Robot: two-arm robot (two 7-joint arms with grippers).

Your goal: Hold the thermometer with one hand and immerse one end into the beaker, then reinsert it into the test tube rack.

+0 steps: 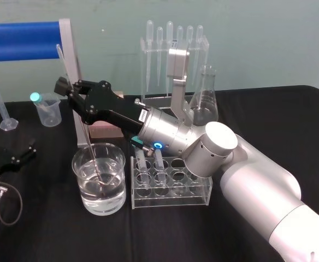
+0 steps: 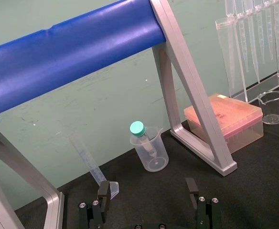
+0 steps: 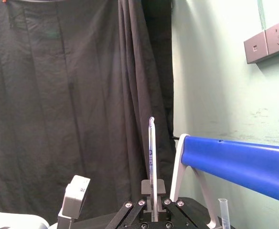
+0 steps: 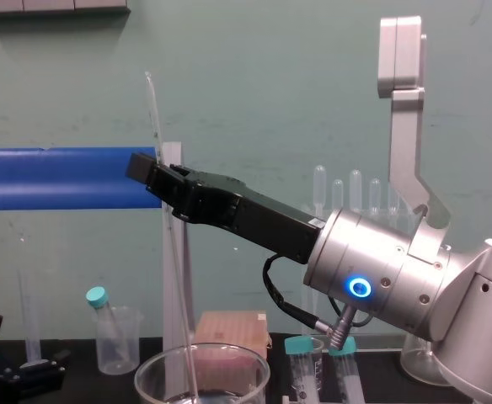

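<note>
**Item:** thermometer [image 1: 61, 59]. Long clear rod, steeply tilted. Its upper end rises above the fingers, and its lower end sits inside the beaker [image 1: 78, 183], under the water and close to the bottom.

**Holder:** right gripper [image 1: 68, 87]. It reaches across to a spot above the beaker and is pinched closed on the upper part of the thermometer. In the right wrist view the thermometer [image 3: 152, 157] stands straight out from between the closed fingers.

**Idle:** left gripper [image 2: 148, 191]. It is parked low over the black table at the robot's left, fingers wide apart with nothing between them.

**Destination:** test tube rack [image 1: 173, 201]. It stands just beside the beaker on the beaker's right, with two tubes at its left end (the other wells look free).

**Status:**
- Pick-up is done.
- The immersion step is judged reached, since one end is in the water.
- Left to do: raise the thermometer clear of the rim, carry it right, and lower it into a free well of the test tube rack
</note>
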